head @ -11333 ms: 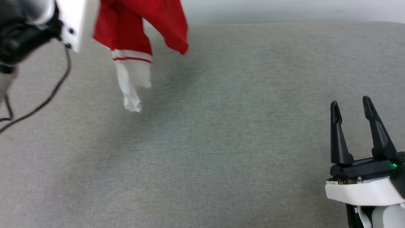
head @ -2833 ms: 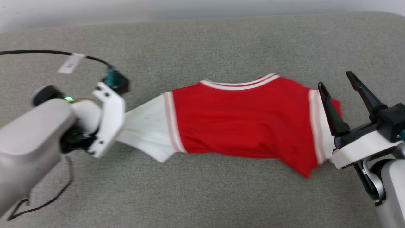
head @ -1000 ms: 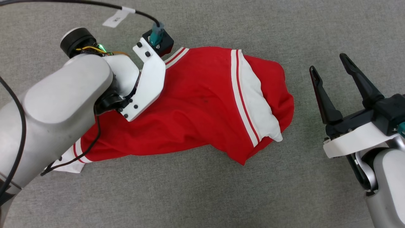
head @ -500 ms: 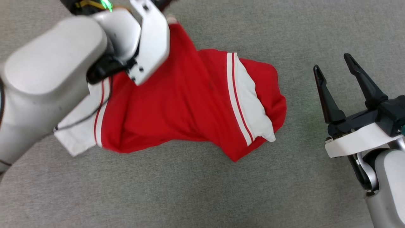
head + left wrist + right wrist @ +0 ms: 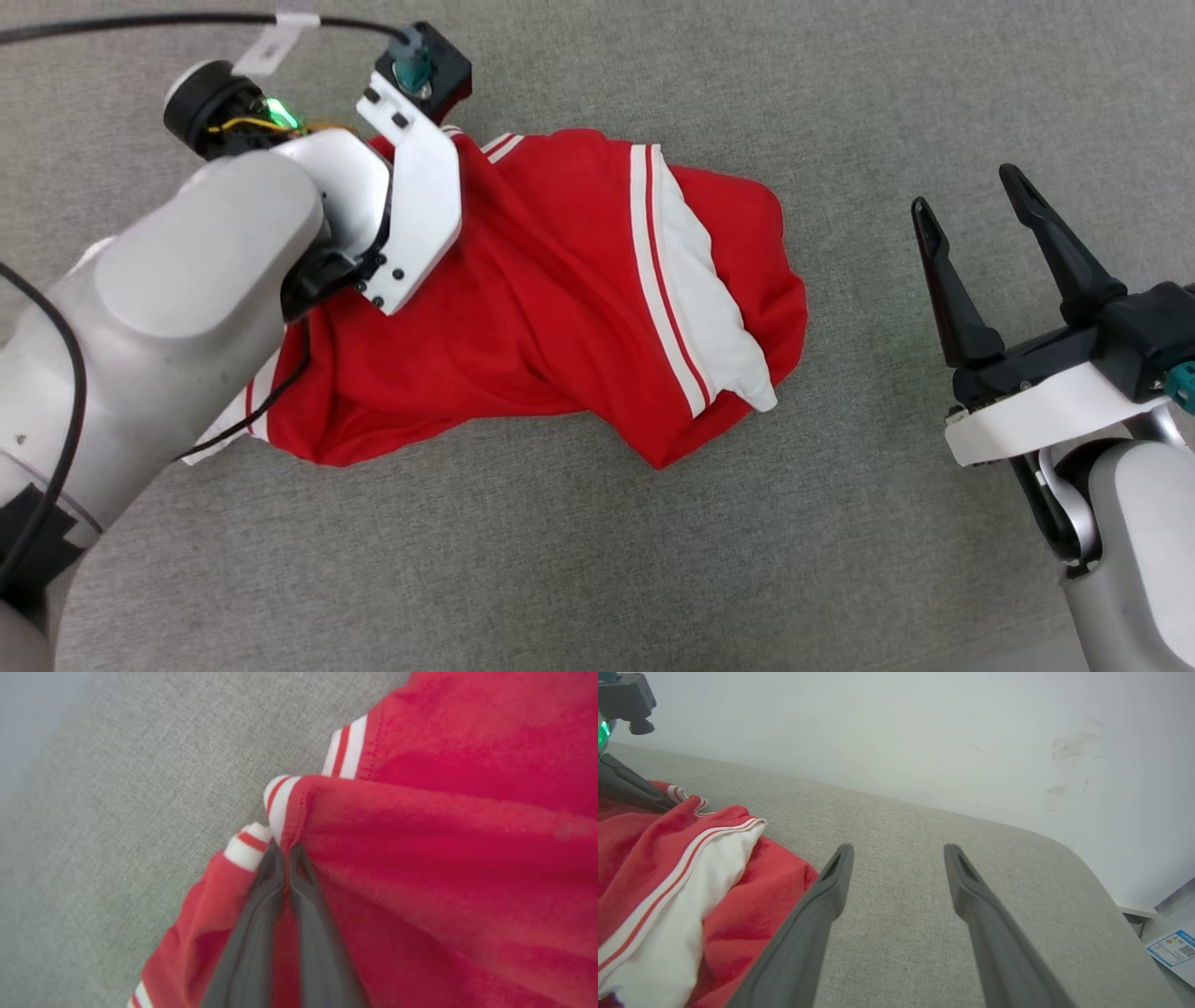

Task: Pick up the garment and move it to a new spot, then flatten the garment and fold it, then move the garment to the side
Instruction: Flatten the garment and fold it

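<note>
A grey fabric surface point(image 5: 653, 560) is backed by a scuffed white wall point(image 5: 878, 742), shown from the right wrist. Left of centre, the red T-shirt point(image 5: 541, 308) is clamped at its striped trim by the left gripper point(image 5: 285, 848); the right gripper point(image 5: 964, 189) is held spread.

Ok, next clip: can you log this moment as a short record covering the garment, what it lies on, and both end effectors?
item: garment, a red T-shirt with white sleeves
state: crumpled, not flat, not folded
support: grey fabric surface
left arm: left end effector shut on the garment beside its striped trim
right arm: right end effector open, holding nothing, apart from the garment
sleeve: white sleeve lies over red fabric on the side nearer the right end effector
</note>
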